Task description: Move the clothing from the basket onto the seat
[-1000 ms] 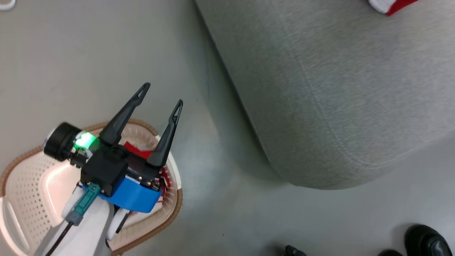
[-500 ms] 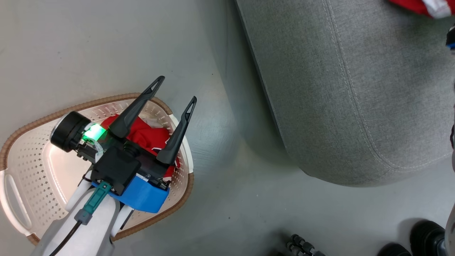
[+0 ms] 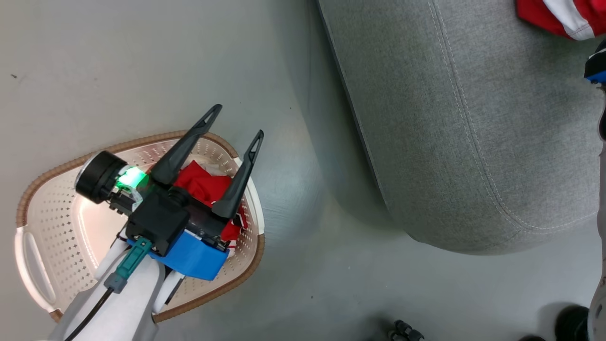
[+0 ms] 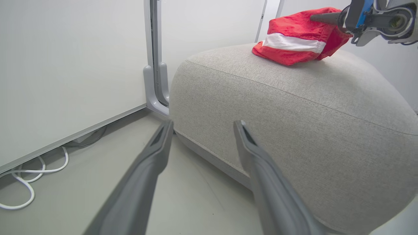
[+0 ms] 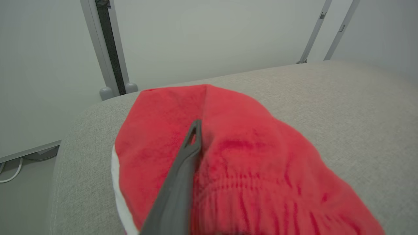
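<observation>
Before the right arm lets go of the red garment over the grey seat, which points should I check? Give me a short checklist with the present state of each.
1. Is the held red garment over the seat? Ok, its lower edge seems to rest on the top.
2. Grip of the right gripper: ok, fingers shut on that garment.
3. Drop spot away from the seat's rounded edge: ok.
4. Readiness of the left gripper: ok, open above the basket, nothing between its fingers.
5. Basket emptied: not ok, a second red garment lies inside.
</observation>
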Controlling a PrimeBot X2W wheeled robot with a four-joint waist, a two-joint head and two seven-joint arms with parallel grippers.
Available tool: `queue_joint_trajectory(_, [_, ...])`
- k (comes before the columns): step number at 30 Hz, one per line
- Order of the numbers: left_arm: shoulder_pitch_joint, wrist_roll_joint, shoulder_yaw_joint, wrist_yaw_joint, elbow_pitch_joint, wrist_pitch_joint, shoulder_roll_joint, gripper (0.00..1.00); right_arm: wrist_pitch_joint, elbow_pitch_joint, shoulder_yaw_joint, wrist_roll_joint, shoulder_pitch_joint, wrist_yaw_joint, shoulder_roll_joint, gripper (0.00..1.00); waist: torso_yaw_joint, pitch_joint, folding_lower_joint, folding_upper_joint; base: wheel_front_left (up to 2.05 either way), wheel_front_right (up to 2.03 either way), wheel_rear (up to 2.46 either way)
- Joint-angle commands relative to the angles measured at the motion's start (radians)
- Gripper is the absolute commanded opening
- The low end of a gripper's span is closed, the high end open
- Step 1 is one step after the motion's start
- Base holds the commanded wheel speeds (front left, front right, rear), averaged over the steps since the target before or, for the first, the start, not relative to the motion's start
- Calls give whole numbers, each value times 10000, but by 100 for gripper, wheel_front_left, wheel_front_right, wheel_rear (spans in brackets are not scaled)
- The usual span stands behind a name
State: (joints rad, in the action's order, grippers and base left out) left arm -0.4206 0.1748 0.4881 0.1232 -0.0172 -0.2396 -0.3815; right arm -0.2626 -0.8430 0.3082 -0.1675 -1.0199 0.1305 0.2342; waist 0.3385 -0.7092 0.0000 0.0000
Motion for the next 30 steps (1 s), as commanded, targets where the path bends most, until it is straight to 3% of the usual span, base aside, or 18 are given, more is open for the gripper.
queue_joint_trajectory(1, [-184,50,2,-27,-71,-89,42,100,-33,64,2,90,181,5,29,100,-77,153,0,0,0,0,0])
queue_joint_trajectory(11, [201,343,1,-121,-804,-260,678,100,-32,138,-180,254,1228,5,330,100,-550,1387,0,0,0,0,0])
queue_joint_trajectory(30, [2236,538,-1393,6,-1464,-268,2228,100,-32,1415,-1294,299,4122,5,559,100,-1313,4232,0,0,0,0,0])
